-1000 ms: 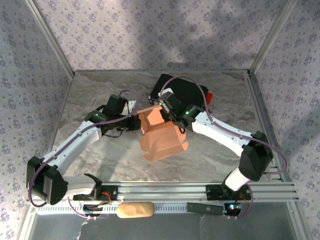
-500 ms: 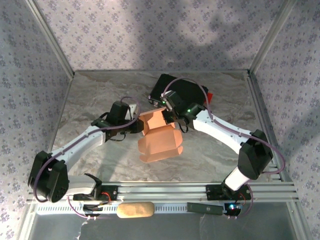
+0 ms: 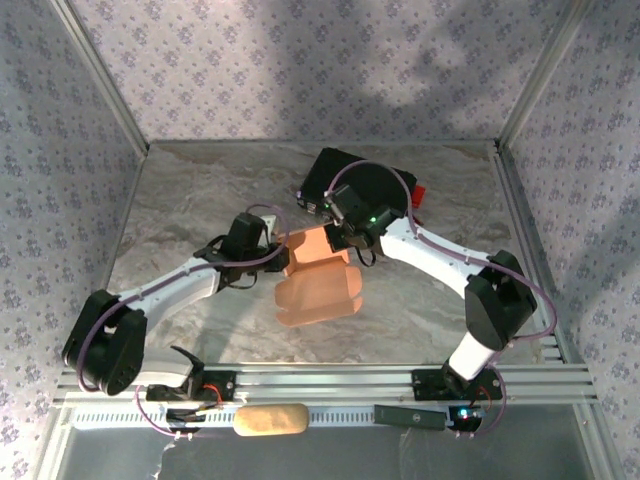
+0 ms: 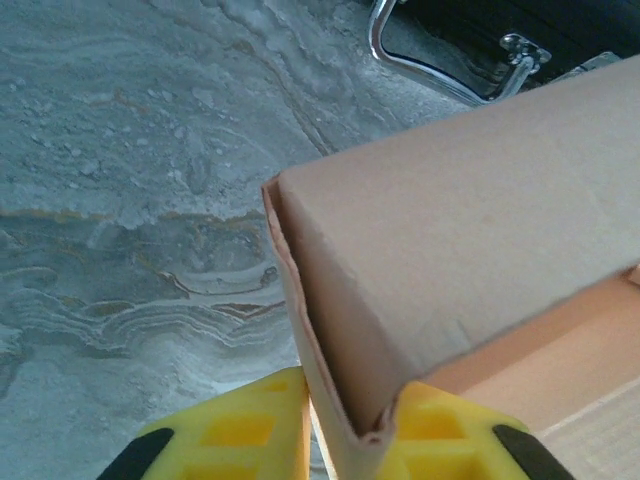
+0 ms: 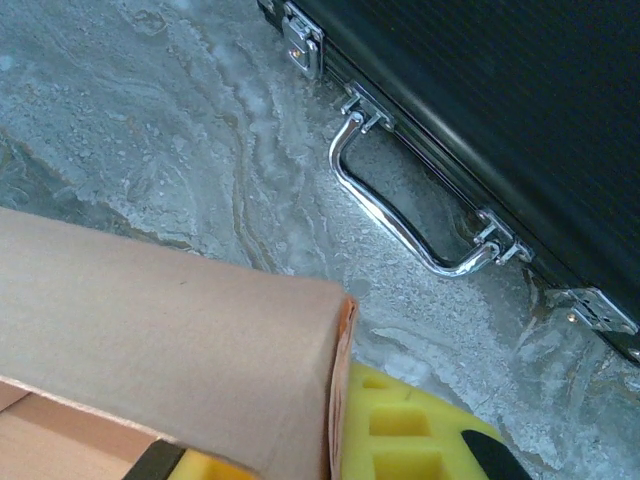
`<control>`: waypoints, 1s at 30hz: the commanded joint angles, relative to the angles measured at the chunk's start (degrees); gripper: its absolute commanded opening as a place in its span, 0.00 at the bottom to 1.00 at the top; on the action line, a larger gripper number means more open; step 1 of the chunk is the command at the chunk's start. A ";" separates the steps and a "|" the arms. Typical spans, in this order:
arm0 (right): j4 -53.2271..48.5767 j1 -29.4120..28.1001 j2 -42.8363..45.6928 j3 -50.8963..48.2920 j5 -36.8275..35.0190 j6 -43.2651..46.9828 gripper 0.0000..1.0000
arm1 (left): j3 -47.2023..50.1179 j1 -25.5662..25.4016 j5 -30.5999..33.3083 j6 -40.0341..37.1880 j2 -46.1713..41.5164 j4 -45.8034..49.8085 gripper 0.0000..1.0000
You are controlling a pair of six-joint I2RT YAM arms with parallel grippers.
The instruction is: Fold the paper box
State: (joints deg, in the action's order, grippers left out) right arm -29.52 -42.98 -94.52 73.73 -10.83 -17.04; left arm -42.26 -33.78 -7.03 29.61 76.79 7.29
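1 paper box (image 3: 318, 285), pinched by my left claw (image 4: 340, 435) and my right claw (image 5: 300, 450) | 1 black case (image 3: 370, 185) | 1 tan block (image 3: 270, 420) | grey marbled surface (image 3: 200, 200) | floral-papered walls (image 3: 300, 60)

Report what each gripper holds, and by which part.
Both hold the paper box: the left gripper pinches a wall's edge, the right gripper a folded panel's end.

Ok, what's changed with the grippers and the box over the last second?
The left gripper moved down, and it pinches the left wall of the paper box. The box turned from tilted to nearly level and shifted toward the near edge. The right gripper stays clamped on its far side. The black case and the tan block are unmoved.
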 commanded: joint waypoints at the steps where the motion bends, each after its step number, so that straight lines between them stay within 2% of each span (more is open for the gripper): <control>1: -1.43 -1.46 -1.37 1.43 2.30 -1.97 0.00 | -2.40 -3.44 10.35 1.33 0.44 -0.77 0.03; 5: -2.94 -3.02 -3.16 1.94 -4.28 -3.98 0.00 | -5.24 -7.30 22.95 6.60 1.13 7.36 0.00; 8: -3.87 -4.22 -5.01 2.25 -9.30 -5.58 0.00 | -6.58 -8.90 26.83 8.68 2.20 10.21 0.00; 17: -6.48 -7.01 -7.74 3.18 -19.55 -8.84 0.00 | -9.12 -11.58 30.35 10.21 3.82 14.13 0.00; 21: -5.90 -7.39 -7.97 2.52 -20.46 -9.31 0.00 | -8.63 -11.62 30.21 10.42 2.84 13.67 0.00; 26: -1.81 -7.43 -5.18 -0.64 -17.99 -8.08 0.00 | -8.54 -11.48 29.80 10.35 2.65 13.89 0.00; 30: 0.08 -7.45 -2.38 -2.85 -17.48 -7.16 0.04 | -8.10 -11.49 29.46 11.04 2.52 13.70 0.00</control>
State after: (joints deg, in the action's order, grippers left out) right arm -27.27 -49.91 -99.66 72.69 -27.62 -26.11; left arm -49.04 -45.41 19.09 40.18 80.66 20.60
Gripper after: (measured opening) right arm 0.099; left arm 0.051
